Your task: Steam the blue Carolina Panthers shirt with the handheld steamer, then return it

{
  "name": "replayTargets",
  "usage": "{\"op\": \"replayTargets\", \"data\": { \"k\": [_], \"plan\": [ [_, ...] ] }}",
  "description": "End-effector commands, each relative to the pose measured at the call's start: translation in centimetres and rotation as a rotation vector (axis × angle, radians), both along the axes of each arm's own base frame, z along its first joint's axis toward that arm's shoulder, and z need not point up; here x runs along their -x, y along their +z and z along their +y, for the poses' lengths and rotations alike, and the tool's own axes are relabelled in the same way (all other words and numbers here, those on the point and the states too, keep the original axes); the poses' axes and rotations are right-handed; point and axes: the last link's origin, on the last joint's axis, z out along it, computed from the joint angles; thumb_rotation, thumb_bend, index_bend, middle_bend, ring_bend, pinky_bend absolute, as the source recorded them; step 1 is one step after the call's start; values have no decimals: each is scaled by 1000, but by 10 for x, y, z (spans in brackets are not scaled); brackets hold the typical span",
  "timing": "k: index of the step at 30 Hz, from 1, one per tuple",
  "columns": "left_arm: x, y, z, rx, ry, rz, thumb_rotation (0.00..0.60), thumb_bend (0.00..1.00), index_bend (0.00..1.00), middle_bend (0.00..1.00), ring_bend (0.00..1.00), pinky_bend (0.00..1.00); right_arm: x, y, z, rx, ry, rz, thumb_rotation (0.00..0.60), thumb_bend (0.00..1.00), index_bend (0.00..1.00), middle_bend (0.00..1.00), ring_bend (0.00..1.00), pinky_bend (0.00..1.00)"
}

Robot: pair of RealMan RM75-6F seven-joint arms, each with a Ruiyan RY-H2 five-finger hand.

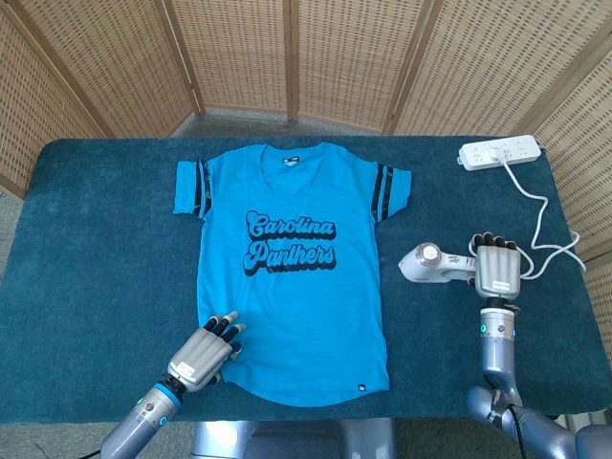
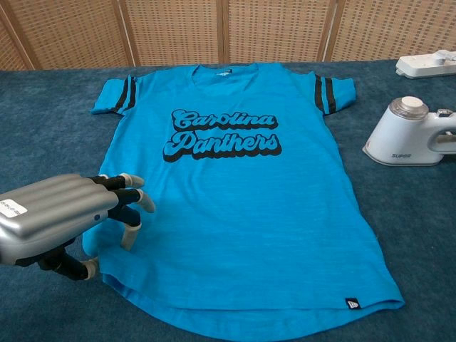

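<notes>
From the head view, the blue Carolina Panthers shirt lies flat and face up on the dark teal desk, collar toward the far wicker screen and hem toward the robot. The left robot hand rests at the shirt's lower left corner, its fingertips on the fabric near the hem, the fingers bent and a little apart with nothing pinched between them. On the other side of the shirt, well clear of the cloth, sits the white handheld steamer, its round head pointing toward the shirt. The right robot hand is at the steamer's handle with its fingers curled over and around it; the handle itself is mostly hidden under the hand, so the wrap looks like a grip but the underside cannot be seen. A white power strip lies at the far right corner of the desk, and a white cord runs from it down toward the right hand.

From the chest view, the shirt fills the middle, its black lettering upright. The left robot hand hovers low over the lower left edge, fingertips touching the fabric, holding nothing. The steamer stands on the desk at the right edge, its handle running out of frame; the right hand is not visible here. The power strip shows at the top right.
</notes>
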Motion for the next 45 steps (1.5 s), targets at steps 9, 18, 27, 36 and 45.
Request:
{"op": "replayTargets", "data": {
  "k": [9,18,27,36,45],
  "plan": [
    [1,1,-1,-2,8,-11,509,453,520,189,34,140,2,-9,-5,-45,18,-33,600,408,625,620,626,564],
    [3,3,1,-11,10,-13,506,452,520,189,34,140,-6,-13,-6,-62,43,-133,600,408,678,670,671,642],
    [2,3,0,-8,9,-12,508,452,521,190,34,140,-11,-6,-4,-60,17,-344,600,406,729,717,748,721],
    [1,3,0,-12,9,-11,508,454,520,189,34,140,-10,1,1,-35,-19,-542,600,404,729,717,749,723],
    [0,5,1,-21,6,-8,510,453,520,189,34,140,-26,7,5,-42,23,-650,600,403,729,715,749,723]
  ]
}}
